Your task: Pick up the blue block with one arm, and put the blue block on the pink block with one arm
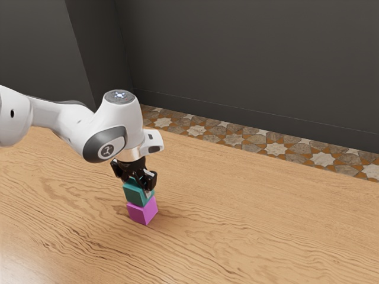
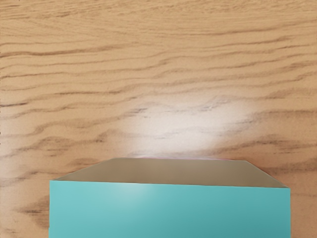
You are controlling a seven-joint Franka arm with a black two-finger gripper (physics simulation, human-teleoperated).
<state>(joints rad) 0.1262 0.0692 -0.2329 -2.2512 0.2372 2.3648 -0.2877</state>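
In the exterior view, we see the white arm (image 1: 65, 121) enter from the frame's left. Its tool (image 1: 141, 182), left of centre, pinches the blue block (image 1: 135, 194) from 2 sides near the block's top. The blue block sits on the pink block (image 1: 143, 212), which stands on the wooden worktop (image 1: 266, 213). A patterned floor (image 1: 278, 147) and a dark wall (image 1: 249, 53) fill the upper right.

In the wrist view, the blue block (image 2: 168, 210) lies just under our hand, with the worktop (image 2: 158, 64) beyond it.

Soft dim light, faint shadows — pale glare on table (image 2: 188, 124)
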